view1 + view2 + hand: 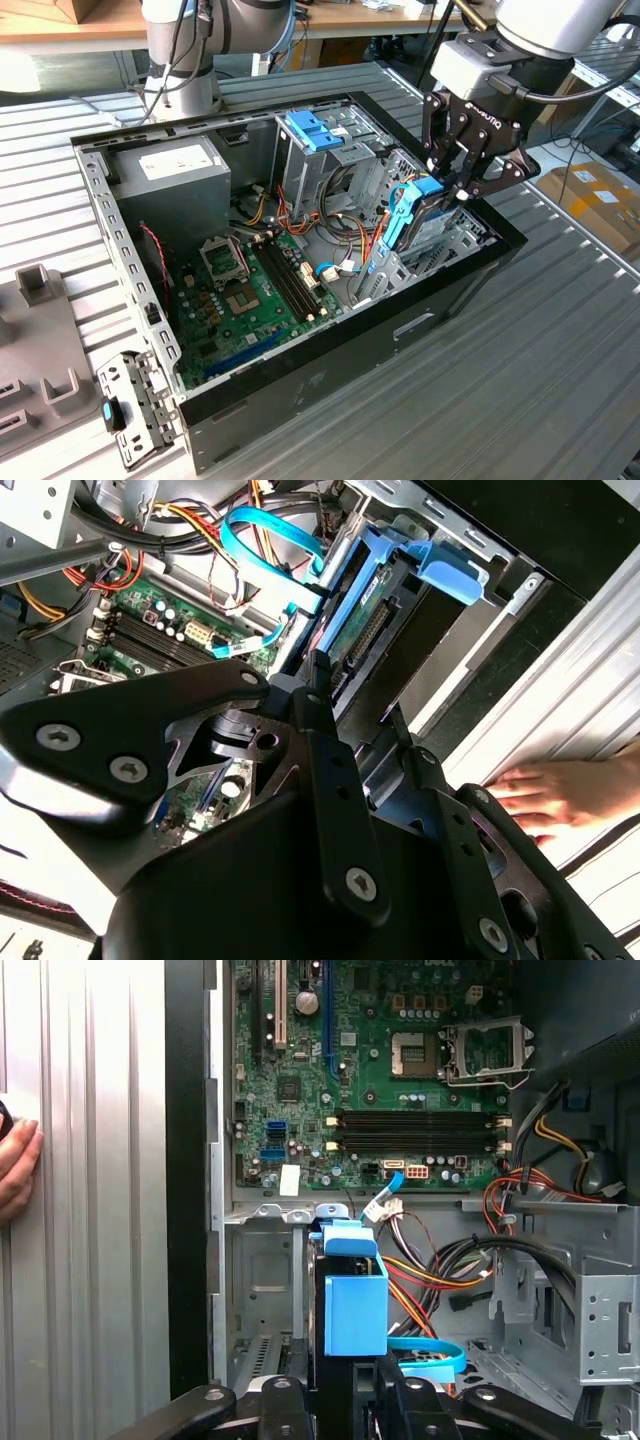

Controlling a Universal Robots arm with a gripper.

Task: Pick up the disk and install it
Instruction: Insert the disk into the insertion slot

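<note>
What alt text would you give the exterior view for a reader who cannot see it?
A robot arm's gripper holds the disk, a hard drive in a light-blue carrier, on edge at the drive cage on the exterior view's right of an open computer case. Inside lie a green motherboard and a grey power supply.

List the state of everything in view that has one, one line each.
hand: shut on the disk's top end
disk: on edge, lower part down in the drive bay, top sticking out
computer case: side open, board and cables exposed
</note>
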